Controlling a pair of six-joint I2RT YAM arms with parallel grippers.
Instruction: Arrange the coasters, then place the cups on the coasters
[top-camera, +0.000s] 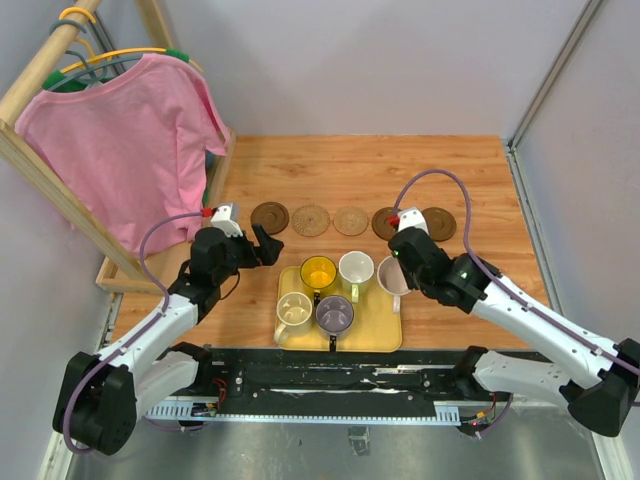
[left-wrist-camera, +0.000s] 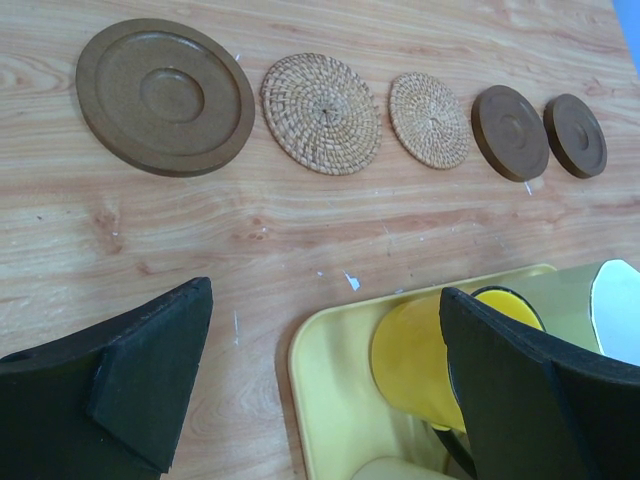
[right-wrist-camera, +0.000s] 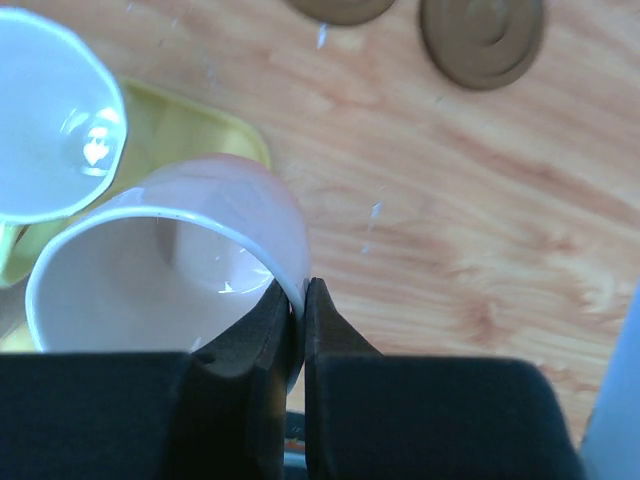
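**mugfan:** Quick check, is either arm actually holding anything?

**yam_lurker:** Yep. The right gripper (right-wrist-camera: 302, 295) is clamped tight on the pink cup (right-wrist-camera: 200, 250), with the cup's wall squeezed between the two fingers, one inside and one outside. From above, that cup is at the 3 o'clock edge of the yellow tray (top-camera: 380, 325), just beside the white cup (top-camera: 356, 268). Can't tell if it's resting on the tray or just off it.

**mugfan:** And the left one?

**yam_lurker:** The left gripper (left-wrist-camera: 325, 300) is spread wide with nothing between the jaws. It hangs over the table (top-camera: 450, 170) by the tray's 10 o'clock corner. On its wrist cam the yellow cup (left-wrist-camera: 415, 360) is right next to one finger.

**mugfan:** Where's the rest of the stuff?

**yam_lurker:** The coasters (top-camera: 311, 219) lie in a row on the wood at 12 o'clock of the tray, none touching. Going from 9 to 3 it's dark brown, woven tan, woven tan, dark brown, dark brown. The right arm hides part of the fourth.

On the tray, the yellow cup is at 11 o'clock and the white at about 1. The cream cup (top-camera: 294, 312) is at 7 and the purple-grey cup (top-camera: 334, 314) at 6.
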